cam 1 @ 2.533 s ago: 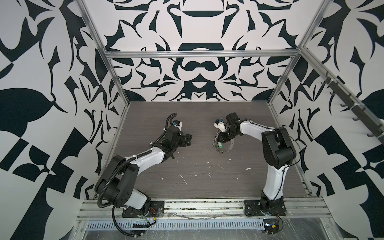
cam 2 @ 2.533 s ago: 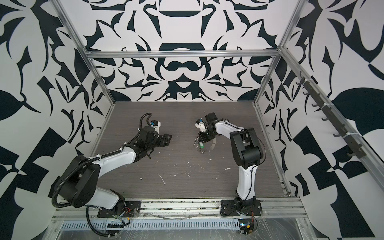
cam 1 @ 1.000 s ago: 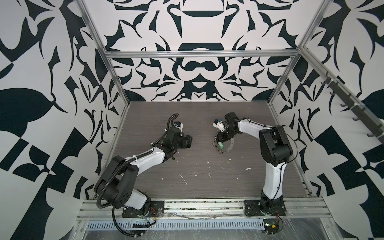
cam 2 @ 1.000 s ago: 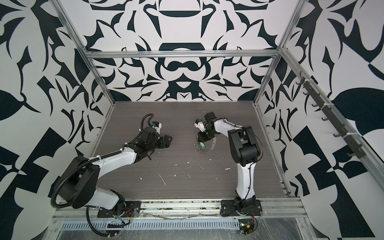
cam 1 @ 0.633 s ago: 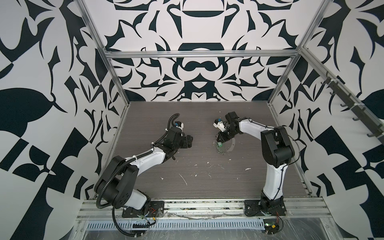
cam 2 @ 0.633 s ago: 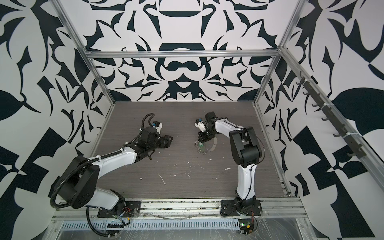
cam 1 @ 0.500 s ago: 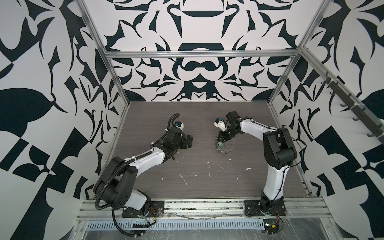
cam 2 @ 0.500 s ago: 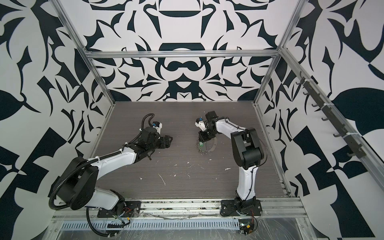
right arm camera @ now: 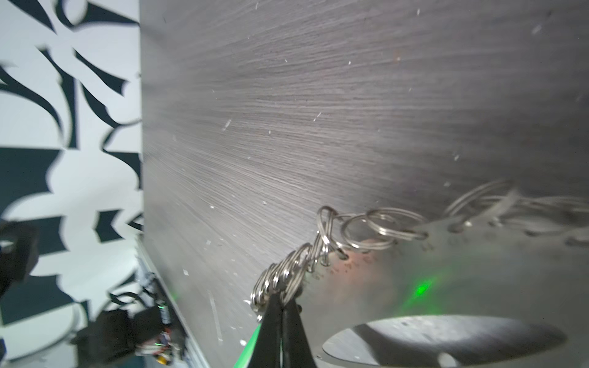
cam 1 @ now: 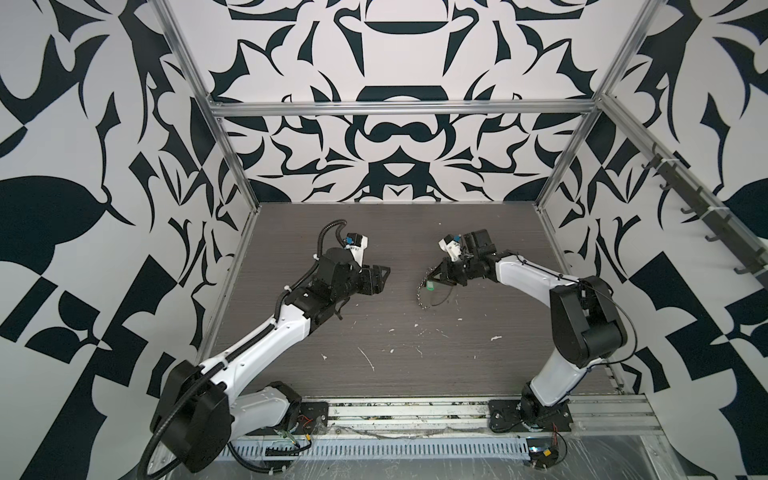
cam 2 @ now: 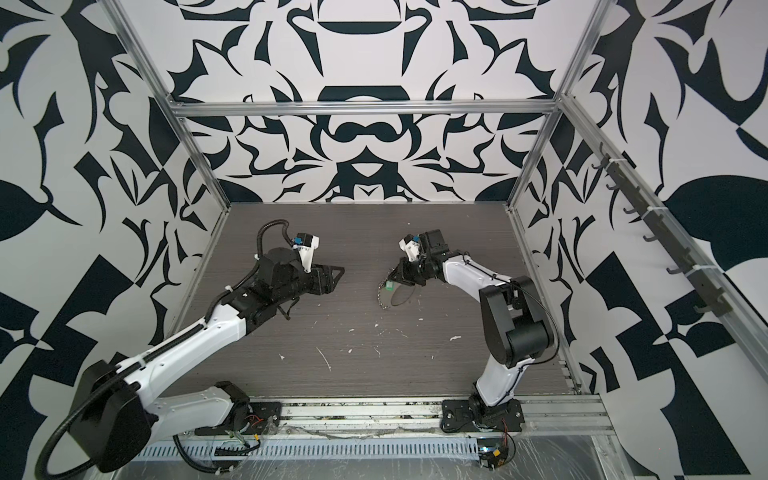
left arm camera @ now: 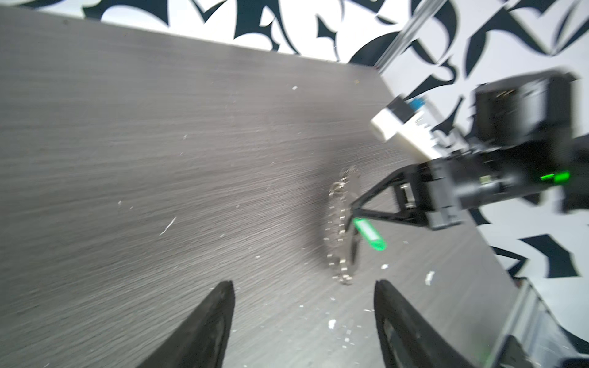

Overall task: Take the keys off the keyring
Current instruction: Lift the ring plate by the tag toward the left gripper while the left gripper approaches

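Observation:
My right gripper (cam 1: 428,278) (cam 2: 389,279) is shut on the keyring (cam 1: 423,298) (cam 2: 384,300). It pinches the rim among the small silver rings (right arm camera: 366,229) and holds the keyring tilted, with its low end near the tabletop. In the right wrist view the fingertips (right arm camera: 280,298) meet at a bunch of rings on the pale loop (right arm camera: 478,255). The key's green tag (cam 1: 431,285) (cam 2: 389,285) (left arm camera: 369,234) hangs just under the fingertips, still on the keyring. My left gripper (cam 1: 381,278) (cam 2: 338,276) (left arm camera: 304,286) is open and empty, well to the left of the keyring.
White scraps (cam 1: 368,359) litter the dark wood-grain tabletop (cam 1: 332,232) near the front. Patterned walls and aluminium frame posts (cam 1: 232,145) close in the left, back and right sides. A slotted rail (cam 1: 374,449) runs along the front by the arm bases.
The right jaws have closed tighter on the keyring, which has swung slightly and now hangs a little lower. The left gripper has crept a little toward the keyring, still open.

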You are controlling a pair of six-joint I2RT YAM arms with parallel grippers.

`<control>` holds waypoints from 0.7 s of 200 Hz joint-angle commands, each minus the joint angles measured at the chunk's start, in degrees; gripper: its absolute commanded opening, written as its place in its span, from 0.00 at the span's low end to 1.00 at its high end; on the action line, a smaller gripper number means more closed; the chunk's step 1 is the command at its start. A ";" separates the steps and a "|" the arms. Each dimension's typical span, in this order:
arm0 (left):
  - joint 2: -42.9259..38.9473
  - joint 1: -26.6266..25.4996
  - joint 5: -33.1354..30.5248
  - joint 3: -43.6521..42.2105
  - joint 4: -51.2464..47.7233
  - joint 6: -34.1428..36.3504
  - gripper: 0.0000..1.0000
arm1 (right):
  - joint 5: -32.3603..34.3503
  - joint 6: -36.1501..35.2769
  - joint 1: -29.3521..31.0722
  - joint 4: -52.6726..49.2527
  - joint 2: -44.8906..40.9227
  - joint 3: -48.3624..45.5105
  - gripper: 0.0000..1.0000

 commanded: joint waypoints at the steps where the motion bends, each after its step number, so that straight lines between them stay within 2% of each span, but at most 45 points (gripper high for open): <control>1: -1.29 -0.48 2.57 5.88 -11.15 -3.86 0.72 | -1.07 17.20 1.08 17.70 -5.82 -3.84 0.00; 20: 0.13 -1.15 5.93 10.15 -15.31 -8.47 0.72 | 4.15 21.24 2.20 21.79 -9.96 -6.92 0.00; 52: 3.40 -3.05 9.94 12.93 -14.94 -16.10 0.71 | 11.25 25.42 3.55 25.70 -15.69 -10.62 0.00; 75: 5.37 -4.70 12.19 14.18 -12.91 -18.45 0.70 | 15.66 29.20 4.33 30.64 -18.42 -13.80 0.00; 140: 13.70 -6.72 17.55 14.30 -0.68 -23.44 0.70 | 16.51 32.85 4.96 35.29 -19.49 -13.66 0.00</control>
